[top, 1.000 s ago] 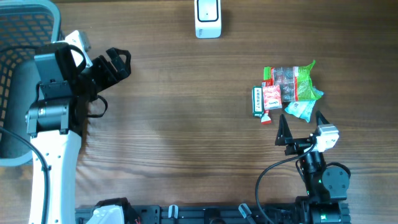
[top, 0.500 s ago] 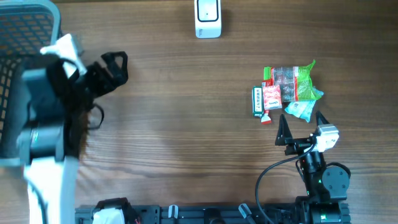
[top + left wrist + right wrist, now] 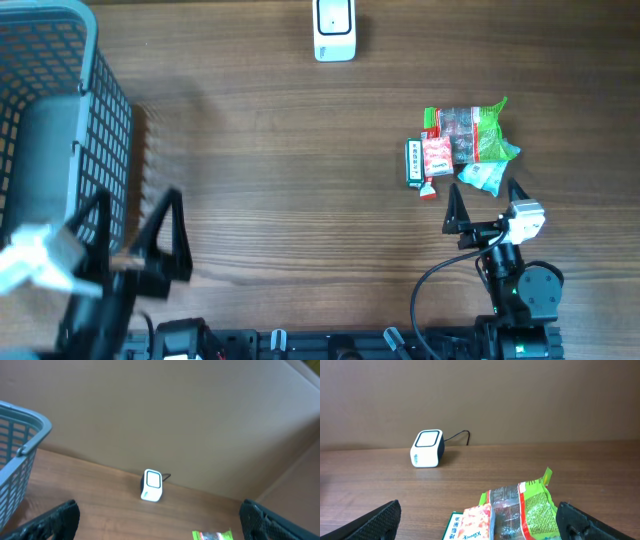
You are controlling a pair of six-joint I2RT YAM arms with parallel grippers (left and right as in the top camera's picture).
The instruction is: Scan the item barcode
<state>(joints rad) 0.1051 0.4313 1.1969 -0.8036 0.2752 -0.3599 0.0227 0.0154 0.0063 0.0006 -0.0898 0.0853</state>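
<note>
Presently both end effectors gape fully and hold nothing. The right end effector (image 3: 484, 193) hovers over the desk (image 3: 300, 180), its tips just beside a small heap of packets (image 3: 455, 148) on the right half. The left end effector (image 3: 135, 205) is well apart from the heap, by the basket (image 3: 60, 110) at far left. The scanner (image 3: 334, 30) stands at the far edge, about centre, also well apart from the heap. Heap contents: a green pouch (image 3: 475, 122) lies farthest out, with a red packet (image 3: 436, 154) and a narrow green-and-white box (image 3: 413, 163) beside it, and a pale teal packet (image 3: 486, 177) nearest the right tips. They touch or overlap. Judgement: all but the box look like light, thin film wrappers, soft and crinkly, likely slick, apt to buckle under a pinch and to drag a neighbour along. The box looks stiffest. The best hold, I reckon, is across a short side or a sealed end seam, leaving the printed face bare for the scanner. No barcode can be made out, so I cannot tell which face carries it.
</note>
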